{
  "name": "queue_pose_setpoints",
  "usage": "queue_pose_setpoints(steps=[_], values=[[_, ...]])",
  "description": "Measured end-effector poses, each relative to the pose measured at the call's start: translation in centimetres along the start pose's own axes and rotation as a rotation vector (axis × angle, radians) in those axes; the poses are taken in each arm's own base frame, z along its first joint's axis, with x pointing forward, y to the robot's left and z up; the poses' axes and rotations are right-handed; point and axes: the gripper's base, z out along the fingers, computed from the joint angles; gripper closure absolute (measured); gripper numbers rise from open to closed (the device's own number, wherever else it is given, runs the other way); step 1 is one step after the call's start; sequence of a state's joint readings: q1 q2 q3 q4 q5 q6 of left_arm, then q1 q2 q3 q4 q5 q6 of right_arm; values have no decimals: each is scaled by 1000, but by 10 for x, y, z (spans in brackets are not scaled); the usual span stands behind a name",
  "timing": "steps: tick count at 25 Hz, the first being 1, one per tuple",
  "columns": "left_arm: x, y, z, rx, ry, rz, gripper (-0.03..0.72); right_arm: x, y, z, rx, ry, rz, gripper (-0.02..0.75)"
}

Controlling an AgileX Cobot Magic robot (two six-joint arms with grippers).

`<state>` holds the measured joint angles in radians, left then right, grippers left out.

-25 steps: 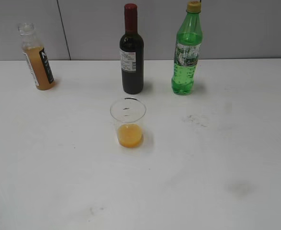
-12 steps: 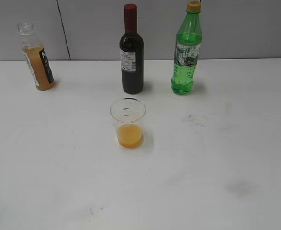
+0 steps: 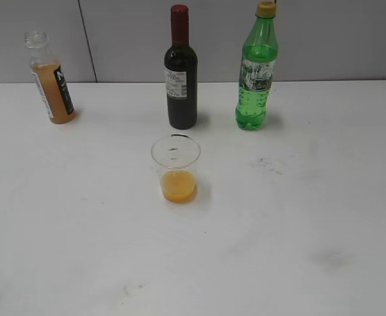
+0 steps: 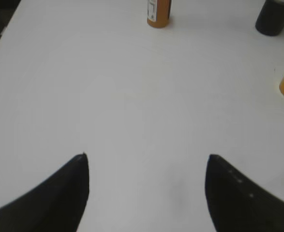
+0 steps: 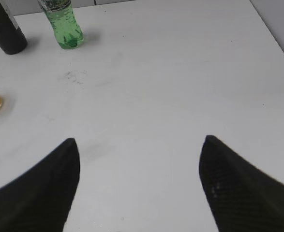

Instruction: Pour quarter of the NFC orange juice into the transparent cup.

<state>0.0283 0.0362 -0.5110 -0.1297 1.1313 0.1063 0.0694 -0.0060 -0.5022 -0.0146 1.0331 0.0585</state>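
Nothing is seen to have moved since the earlier frames. Orange juice already fills the bottom of the clear tapered plastic cup (image 3: 175, 170) at centre; the small capless orange-juice bottle (image 3: 50, 79) stands far left on the white counter (image 3: 298, 217). Both the left hand (image 4: 146, 159) and the right hand (image 5: 138, 142) are spread wide, empty; pouring is judged done.

Clear glossy plastic cup (image 3: 175, 168); matt, scuffed white table (image 3: 298, 217).
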Motion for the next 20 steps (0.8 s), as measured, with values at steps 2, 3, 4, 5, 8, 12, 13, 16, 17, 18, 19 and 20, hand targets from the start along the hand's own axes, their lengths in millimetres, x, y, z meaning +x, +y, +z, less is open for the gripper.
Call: queue_pose_setpoints(steps=[2, 3, 4, 5, 8, 12, 13, 16, 17, 18, 19, 20], values=[[3, 0, -2, -7, -35, 7, 116, 0, 0, 0, 0, 0, 0, 148], [3, 0, -1, -8, -42, 6, 116, 0, 0, 0, -1, 1, 0, 148], [4, 1, 1, -8, -42, 6, 116, 0, 0, 0, -1, 1, 0, 148], [4, 1, 2, -6, -43, 7, 116, 0, 0, 0, -1, 1, 0, 148], [4, 1, 1, 14, -55, 19, 116, 0, 0, 0, -1, 1, 0, 148], [5, 1, 0, 52, -58, 43, 116, 0, 0, 0, -1, 1, 0, 148], [5, 1, 0, 60, -58, 47, 116, 0, 0, 0, -1, 1, 0, 148], [5, 1, 0, 66, -58, 51, 116, 0, 0, 0, -1, 1, 0, 148], [5, 1, 0, 67, -58, 51, 116, 0, 0, 0, -1, 1, 0, 148], [5, 1, 0, 67, -58, 51, 116, 0, 0, 0, -1, 1, 0, 148], [5, 1, 0, 67, -58, 51, 116, 0, 0, 0, -1, 1, 0, 148], [5, 1, 0, 67, -58, 51, 116, 0, 0, 0, -1, 1, 0, 148]])
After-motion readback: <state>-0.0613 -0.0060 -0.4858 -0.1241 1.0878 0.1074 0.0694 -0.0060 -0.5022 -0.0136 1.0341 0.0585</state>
